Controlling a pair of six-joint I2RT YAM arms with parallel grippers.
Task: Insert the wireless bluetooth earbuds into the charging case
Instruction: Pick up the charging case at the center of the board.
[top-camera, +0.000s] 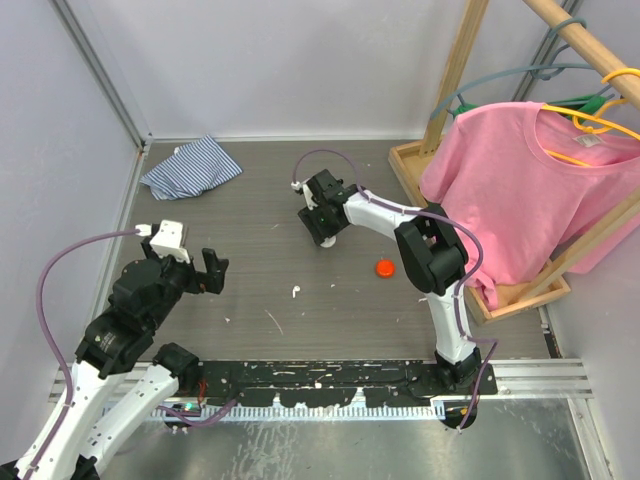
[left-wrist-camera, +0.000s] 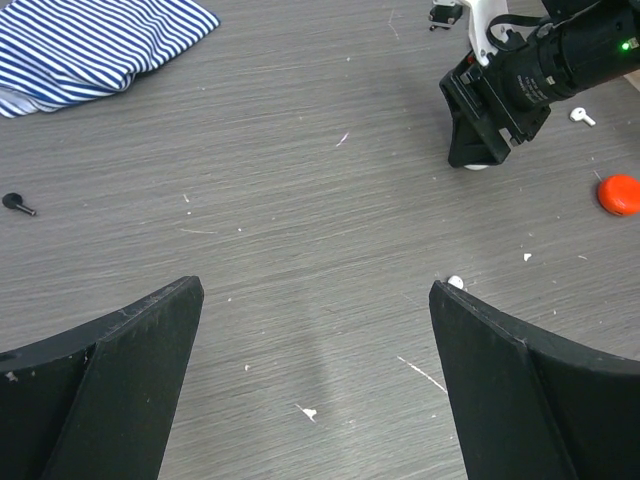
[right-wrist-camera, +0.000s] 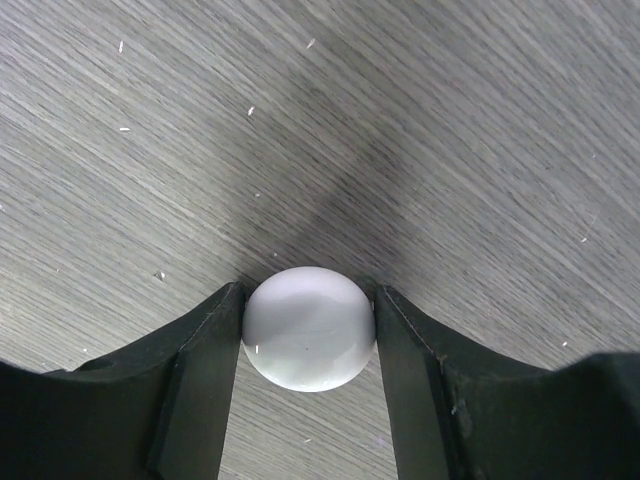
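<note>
Your left claw (top-camera: 214, 270) stands wide open and empty. Three earbuds lie loose on the table (top-camera: 250, 215): near white earbud (top-camera: 295, 292), black earbud (left-wrist-camera: 15, 203), far white earbud (left-wrist-camera: 583, 117). Of two cases, the red case (top-camera: 385, 267) lies free, and your right claw (top-camera: 325, 240) pinches the white case (right-wrist-camera: 308, 328).

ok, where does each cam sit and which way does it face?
Top external: above and behind the robot, looking down on the grey wood-grain table; both arms show.
Left wrist: raised, facing down across the table; open left gripper at the bottom.
Right wrist: pointing down; right gripper shut on the white round plastic case.
Shared: top and left wrist both see the red round plastic case.
</note>
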